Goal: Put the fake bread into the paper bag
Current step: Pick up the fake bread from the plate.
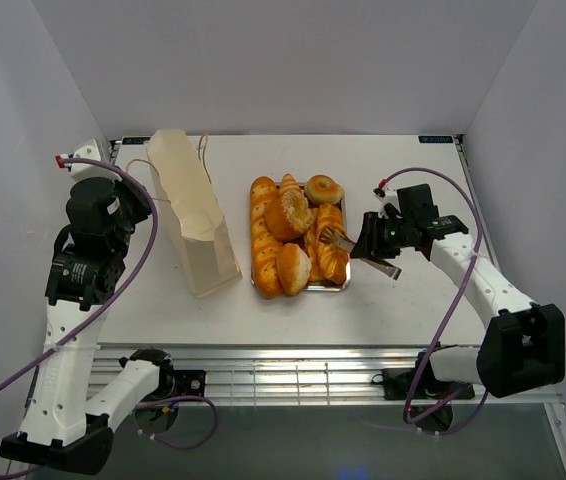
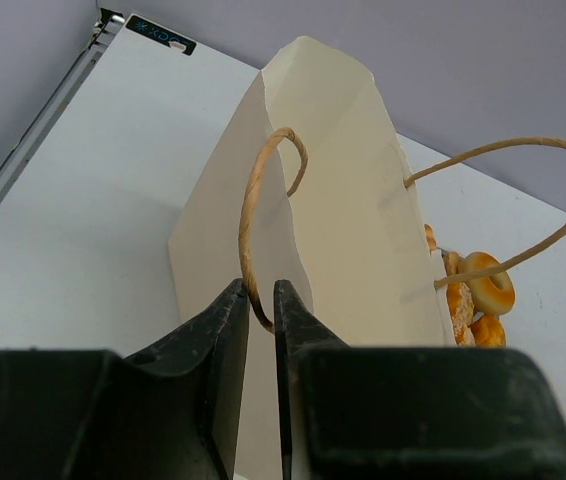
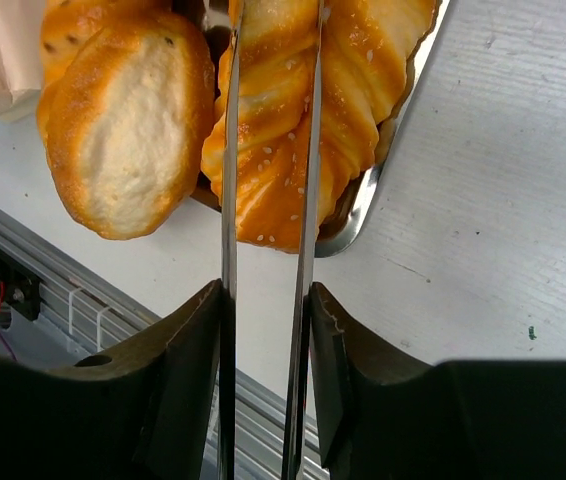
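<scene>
The fake bread (image 1: 293, 235) is piled on a silver tray (image 1: 338, 287) at the table's middle. The pale tan paper bag (image 1: 193, 215) stands to its left, mouth facing up. My left gripper (image 2: 260, 290) is shut on the bag's looped cord handle (image 2: 246, 225), at the bag's left side (image 1: 141, 205). My right gripper (image 3: 263, 290) is shut on a pair of metal tongs (image 3: 228, 150). Its two blades straddle a seeded braided piece (image 3: 273, 110) at the tray's near right corner. In the top view the right gripper (image 1: 378, 240) sits just right of the tray.
A split round roll (image 3: 123, 120) lies right beside the braided piece. The bag's second handle (image 2: 553, 190) arcs free above the table. A bagel (image 2: 488, 282) shows past the bag. A metal rail (image 1: 313, 375) runs along the table's near edge.
</scene>
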